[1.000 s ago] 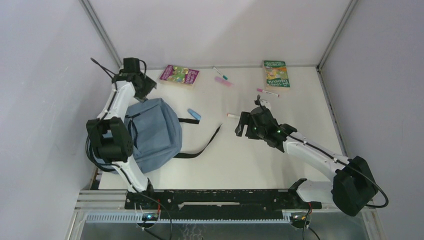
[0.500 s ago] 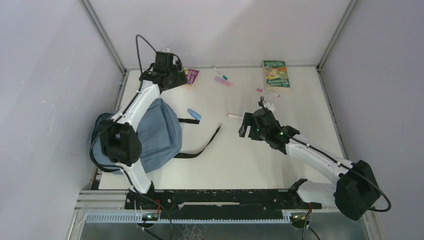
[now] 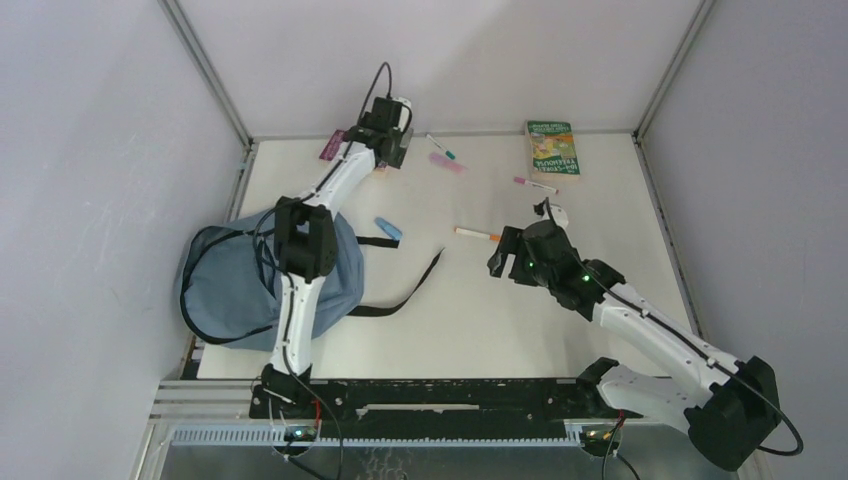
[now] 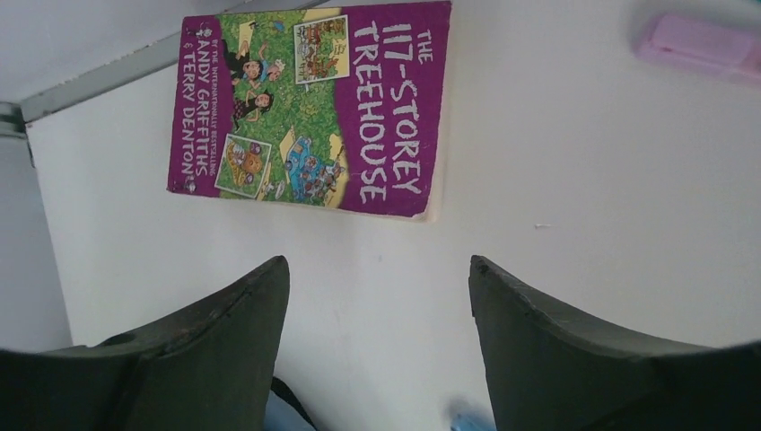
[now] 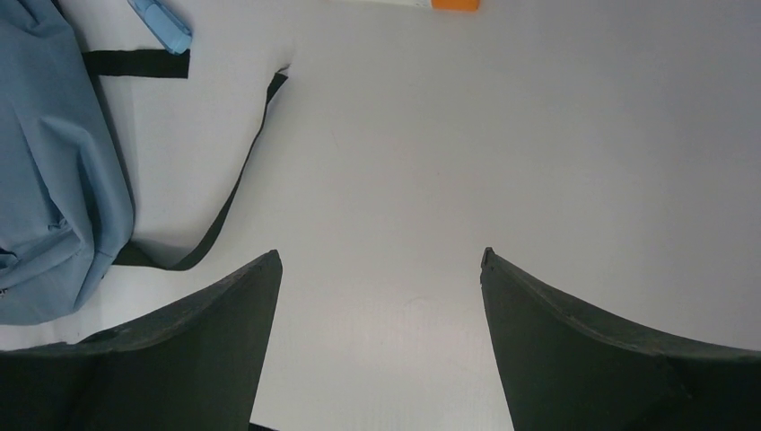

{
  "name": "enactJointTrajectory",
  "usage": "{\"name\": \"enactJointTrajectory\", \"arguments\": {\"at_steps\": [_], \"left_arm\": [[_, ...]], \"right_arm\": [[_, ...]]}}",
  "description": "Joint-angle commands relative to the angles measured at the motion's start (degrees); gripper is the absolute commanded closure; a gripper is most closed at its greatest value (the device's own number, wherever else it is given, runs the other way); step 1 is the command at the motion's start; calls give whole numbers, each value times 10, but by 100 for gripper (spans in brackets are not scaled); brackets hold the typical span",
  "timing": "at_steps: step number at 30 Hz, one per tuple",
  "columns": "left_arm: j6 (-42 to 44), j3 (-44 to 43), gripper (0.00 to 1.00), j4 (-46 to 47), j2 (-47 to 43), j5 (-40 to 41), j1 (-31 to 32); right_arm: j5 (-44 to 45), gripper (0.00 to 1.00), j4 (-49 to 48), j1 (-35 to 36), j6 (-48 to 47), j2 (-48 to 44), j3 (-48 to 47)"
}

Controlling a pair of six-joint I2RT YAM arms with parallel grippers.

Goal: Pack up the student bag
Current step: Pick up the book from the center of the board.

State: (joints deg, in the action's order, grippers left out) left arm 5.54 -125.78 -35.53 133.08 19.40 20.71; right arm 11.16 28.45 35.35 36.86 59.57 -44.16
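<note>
Spread wide and empty, the jaws of the left gripper (image 4: 377, 269) hover over the white table (image 3: 470, 330), and the purple book (image 4: 310, 108) lies flat just ahead of them, toward the back edge. We read that book's long axis as running roughly along the line from one fingertip to the other, with its near long side facing us, so we judge that the wrist must turn, or the fingers must take a short edge, before closing. The left arm is plainly the nearer one. The right gripper (image 5: 381, 256), its jaws likewise released and holding nothing, hangs over open table at mid-right, with an orange-capped marker (image 3: 478, 234) just beyond it. The student bag (image 3: 225, 290) slumps at the near left, spilling over the table's left side, well apart from the book; we cannot tell whether its mouth gapes. Around the book there is bare surface in front and to the right as far as a pink eraser (image 4: 704, 45), but the back rail sits close behind it, which leaves little room there.
</note>
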Motion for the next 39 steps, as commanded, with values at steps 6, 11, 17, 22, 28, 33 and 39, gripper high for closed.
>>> {"name": "enactJointTrajectory", "arguments": {"at_steps": [6, 11, 17, 22, 28, 33, 39], "left_arm": [[86, -125, 21, 35, 108, 40, 10], [134, -153, 10, 59, 150, 71, 12], [205, -115, 10, 71, 149, 65, 12], [255, -80, 15, 49, 145, 41, 12], [283, -72, 17, 9, 135, 15, 7], [277, -72, 34, 9, 132, -15, -4], [264, -67, 47, 10, 128, -33, -13]], "right_arm": [[17, 10, 65, 1, 22, -48, -5], [39, 10, 88, 6, 33, -55, -18], [35, 10, 77, 5, 33, -38, -26], [29, 11, 76, 6, 27, 0, -44], [26, 11, 76, 5, 20, 25, -60], [24, 11, 70, 4, 19, 38, -62], [21, 11, 71, 3, 19, 51, -67]]}}
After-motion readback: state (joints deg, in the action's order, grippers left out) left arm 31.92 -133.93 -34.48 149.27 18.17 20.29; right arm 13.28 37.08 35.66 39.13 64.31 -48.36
